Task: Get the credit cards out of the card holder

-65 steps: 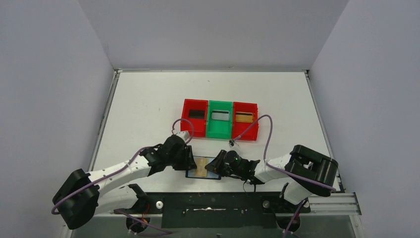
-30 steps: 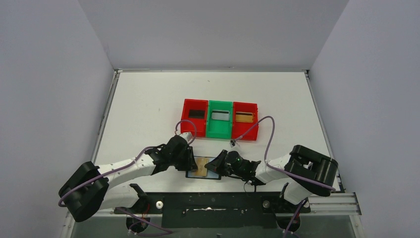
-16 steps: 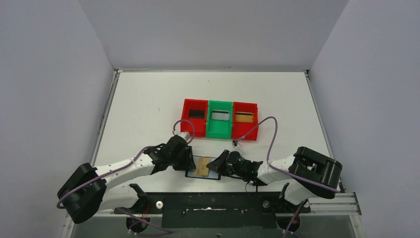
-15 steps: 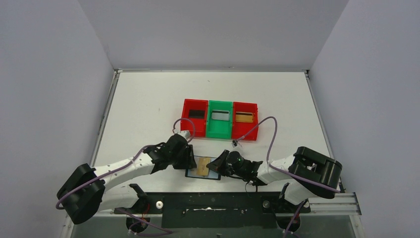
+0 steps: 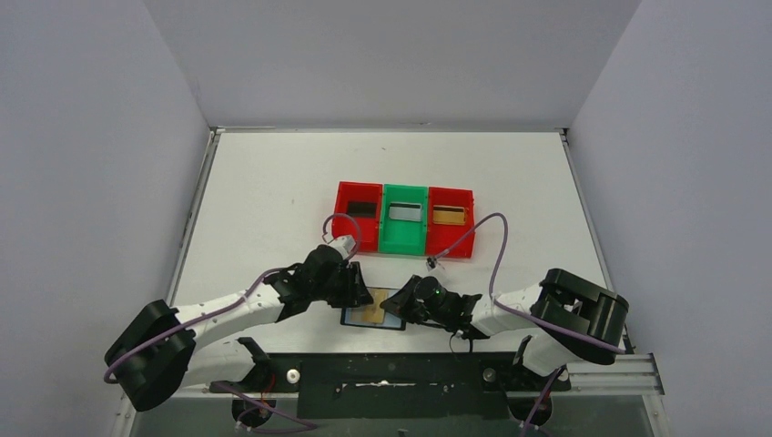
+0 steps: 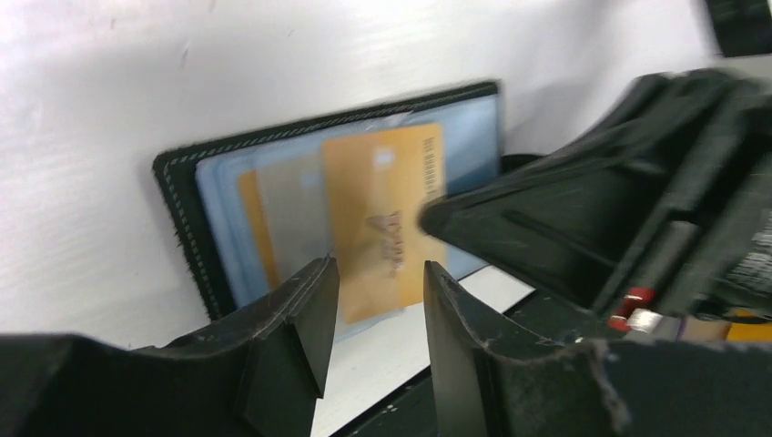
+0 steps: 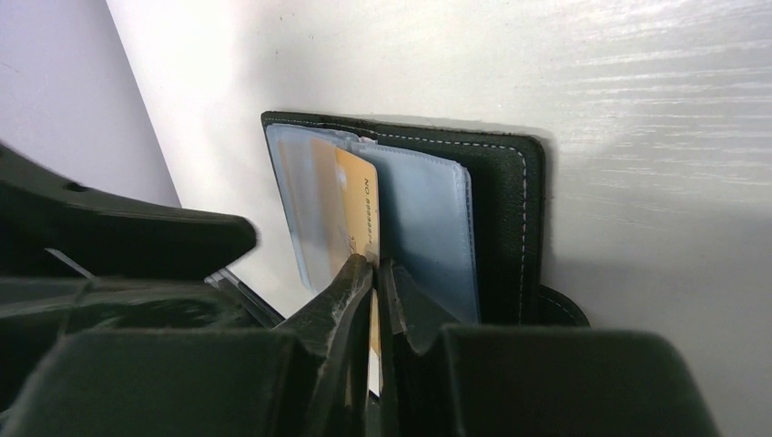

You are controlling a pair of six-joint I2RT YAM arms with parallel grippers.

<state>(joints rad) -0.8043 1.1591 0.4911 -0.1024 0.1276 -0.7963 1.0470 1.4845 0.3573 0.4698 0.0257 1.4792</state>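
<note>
**Position.** The card holder [image 7: 505,209] lies open and flat on the white counter [image 5: 273,200], near its front edge and between the two arms. The right arm's fingers [image 7: 341,300] are pinched narrow on the near edge of a gold card [image 7: 350,196], which appears partly drawn from its sleeve. The left arm's fingers [image 6: 291,337] hang just above the holder, parted to a moderate gap and holding nothing. A second card [image 6: 257,228] shows as a gold strip behind a frosted sleeve.

**Step in hand (judged).** The gold card is being drawn clear. The pull should run in line with the sleeve mouth, low and parallel to the counter, so the card neither bows nor jams. The free fingers would serve best pressing on the black cover, since the light holder may slide along with the card.

**Materials.**
- **Holder:** black and leather-like, with pale stitching along a rounded border and a small snap tab.
- **Sleeves:** thin, glossy grey-blue plastic, probably clingy.
- **Card:** a stiff, thin, smooth rectangle with printed digits. So narrow a pinch on it could slip.
</note>
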